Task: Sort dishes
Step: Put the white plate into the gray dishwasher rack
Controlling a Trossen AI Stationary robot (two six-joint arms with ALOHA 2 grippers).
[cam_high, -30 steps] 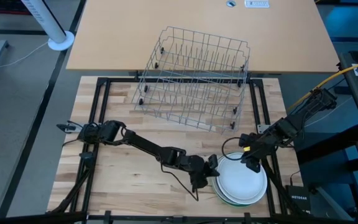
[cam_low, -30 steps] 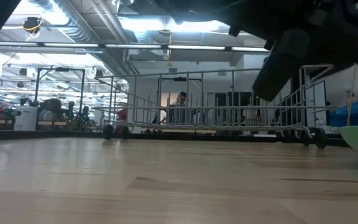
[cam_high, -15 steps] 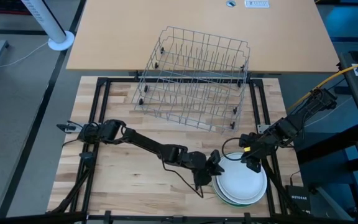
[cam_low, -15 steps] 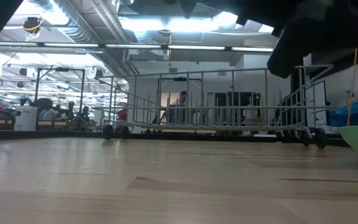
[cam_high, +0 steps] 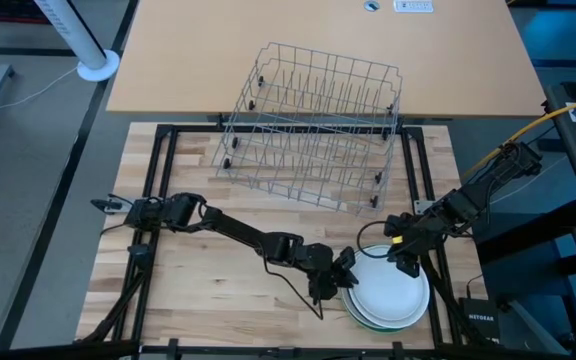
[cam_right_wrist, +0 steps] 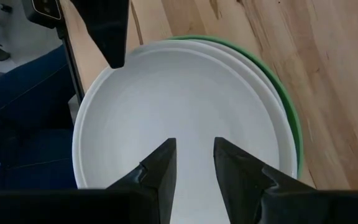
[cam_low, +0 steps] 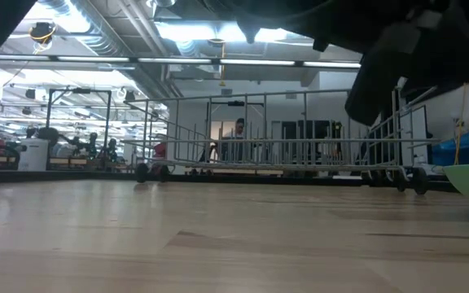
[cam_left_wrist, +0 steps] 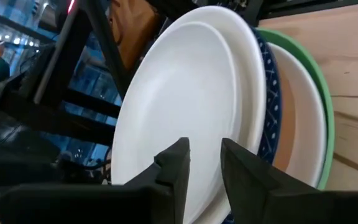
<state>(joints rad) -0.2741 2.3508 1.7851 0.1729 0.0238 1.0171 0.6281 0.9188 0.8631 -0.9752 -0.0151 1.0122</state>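
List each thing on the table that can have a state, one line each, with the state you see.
Plates: stacked flat near the right front corner, white on top, green at the bottom.
Wire rack: upright, nothing in it.
Left gripper: at the stack's left edge, fingers apart, holding nothing.
Right gripper: over the stack's far edge, fingers apart, holding nothing.

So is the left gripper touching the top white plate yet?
Cannot tell. In the left wrist view the left gripper has its fingers parted in front of the top white plate, but no view shows contact or gap plainly.

The right end effector [cam_right_wrist: 192, 163] is held above a stack of plates [cam_right_wrist: 185, 106] on the wooden surface [cam_right_wrist: 303, 56], fingers [cam_right_wrist: 160, 165] slightly parted; a green plate [cam_right_wrist: 289, 118] lies lowest.
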